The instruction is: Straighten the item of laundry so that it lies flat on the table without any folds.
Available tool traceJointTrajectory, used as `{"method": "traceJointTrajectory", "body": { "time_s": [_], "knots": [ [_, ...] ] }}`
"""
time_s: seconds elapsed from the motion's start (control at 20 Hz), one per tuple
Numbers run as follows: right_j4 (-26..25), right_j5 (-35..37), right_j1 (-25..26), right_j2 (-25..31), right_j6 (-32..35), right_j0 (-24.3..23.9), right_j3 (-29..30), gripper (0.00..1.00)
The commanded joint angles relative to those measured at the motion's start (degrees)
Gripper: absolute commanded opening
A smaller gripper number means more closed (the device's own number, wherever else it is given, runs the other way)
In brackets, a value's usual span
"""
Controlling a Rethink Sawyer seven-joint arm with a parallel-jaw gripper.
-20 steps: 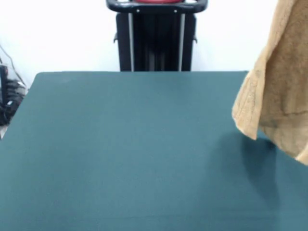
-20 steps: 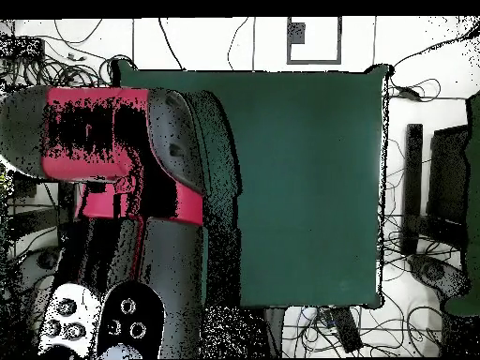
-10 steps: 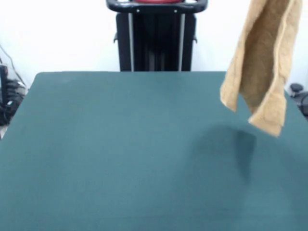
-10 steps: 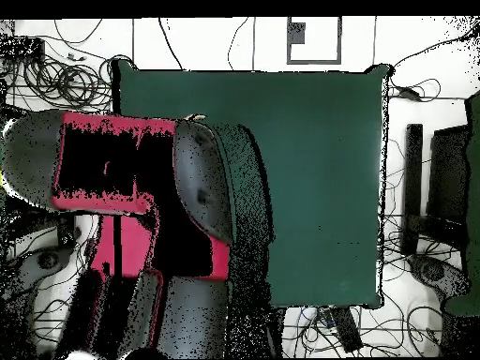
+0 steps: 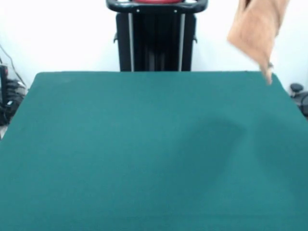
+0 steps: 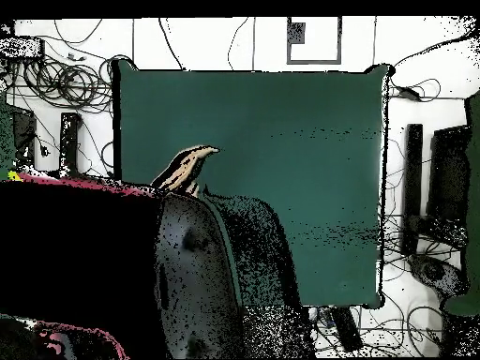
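The hand is clenched on the towel, which stays up in the air; the front view cuts off above the cloth and the overhead view is filled on that side by the bulk of the arm (image 6: 202,281).

Going left to right in the front view: a tangle of dark cables (image 5: 7,98) sits at the left edge beside the surface. The green surface (image 5: 134,154) spreads across nearly the whole picture and carries nothing. Behind its far edge, near the middle, stands the black pedestal (image 5: 156,38) with two pale vertical rails. Further right, the towel (image 5: 255,31) hangs in the air from the top edge of the picture, bunched and folded on itself, tapering down to a corner that ends about level with the far edge of the surface near its right corner. It touches nothing below. A faint soft shadow (image 5: 219,130) lies on the green right of centre. At the right border a small dark object (image 5: 296,89) shows beyond the surface.

From overhead, a narrow striped sliver of the towel (image 6: 185,169) pokes out past the arm's upper edge, over the left part of the surface, which otherwise lies bare.
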Motion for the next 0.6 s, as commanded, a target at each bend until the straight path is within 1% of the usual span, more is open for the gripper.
{"method": "traceJointTrajectory", "body": {
  "time_s": [0.05,0.2,0.35,0.5,0.6],
  "knots": [
    [1.55,11.14,-4.43,-0.42,13.98,4.50,5.81,0.00],
    [1.03,10.61,-6.07,-1.26,13.81,6.11,8.06,0.00],
    [0.13,9.99,-8.48,-2.65,11.86,6.74,10.82,0.00],
    [0.46,7.62,-11.82,-4.21,11.71,7.98,15.63,0.00],
    [-0.07,5.26,-12.89,-4.81,11.23,8.72,18.38,0.00]
  ]
}}
